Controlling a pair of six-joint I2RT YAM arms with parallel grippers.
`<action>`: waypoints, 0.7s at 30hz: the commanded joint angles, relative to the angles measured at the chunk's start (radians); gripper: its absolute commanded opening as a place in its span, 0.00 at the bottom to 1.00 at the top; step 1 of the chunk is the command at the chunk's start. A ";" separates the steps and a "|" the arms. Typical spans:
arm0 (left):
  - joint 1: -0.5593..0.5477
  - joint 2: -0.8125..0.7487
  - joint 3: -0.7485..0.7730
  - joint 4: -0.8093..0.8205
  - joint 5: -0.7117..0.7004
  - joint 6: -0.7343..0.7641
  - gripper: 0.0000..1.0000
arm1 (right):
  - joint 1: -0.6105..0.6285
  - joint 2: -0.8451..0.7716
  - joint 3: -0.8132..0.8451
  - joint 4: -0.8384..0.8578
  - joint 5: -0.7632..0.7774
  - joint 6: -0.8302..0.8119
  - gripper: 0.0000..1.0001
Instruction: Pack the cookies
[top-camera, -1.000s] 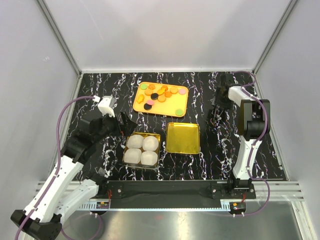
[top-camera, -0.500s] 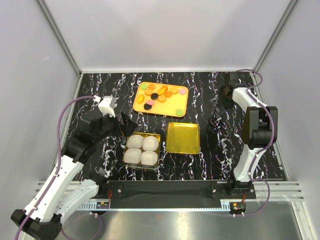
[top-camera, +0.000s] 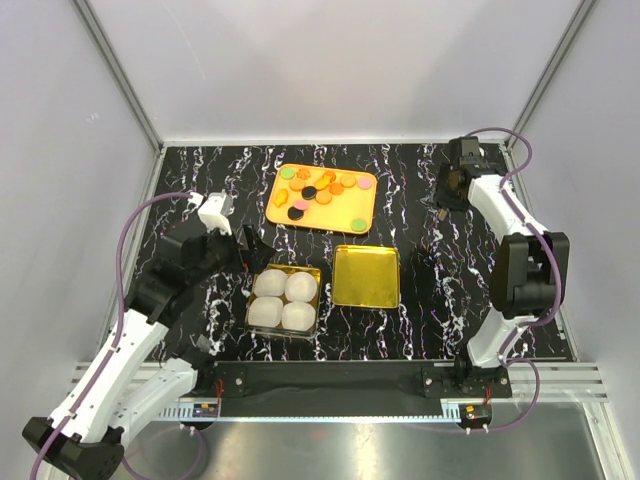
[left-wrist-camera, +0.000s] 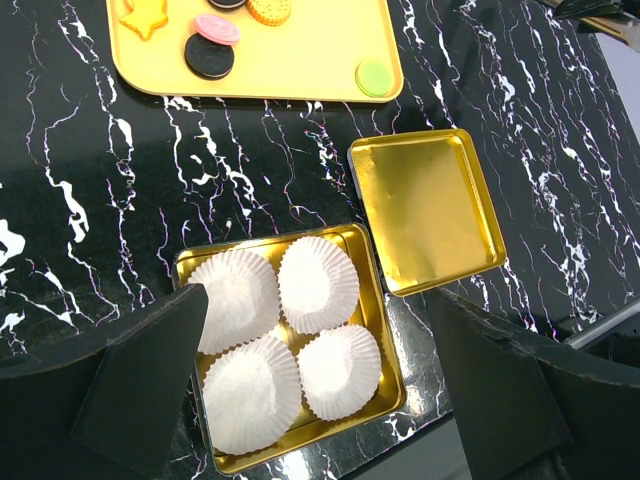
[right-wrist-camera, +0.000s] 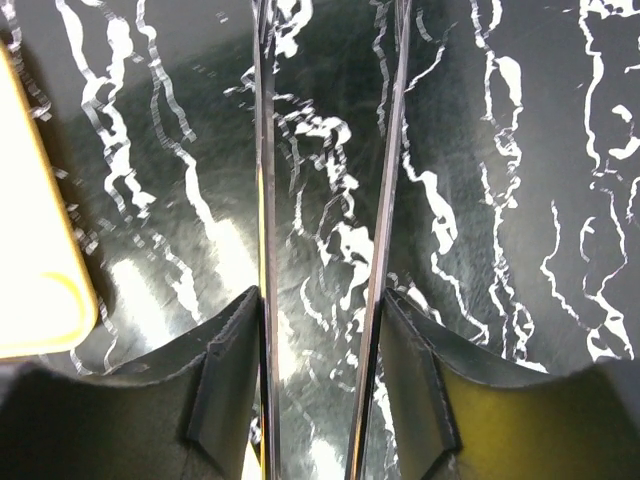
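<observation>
On tray (top-camera: 325, 216), cookies (top-camera: 310, 192), right gripper's (right-wrist-camera: 318, 380) tweezers (right-wrist-camera: 388, 180) apart

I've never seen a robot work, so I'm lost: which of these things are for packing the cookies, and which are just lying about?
For the job: cookies, orange tray, gold tin, paper cups, metal tongs in the right gripper.
Just lying there: gold lid, set aside beside the tin; black marbled table.
</observation>
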 joint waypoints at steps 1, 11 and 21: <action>0.005 -0.005 -0.006 0.053 0.030 0.010 0.99 | 0.032 -0.080 0.009 -0.030 0.000 0.007 0.54; 0.005 -0.011 -0.009 0.053 0.030 0.010 0.99 | 0.135 -0.148 0.068 -0.099 -0.010 0.010 0.52; 0.005 -0.011 -0.009 0.052 0.027 0.007 0.99 | 0.306 -0.157 0.162 -0.131 -0.043 0.040 0.52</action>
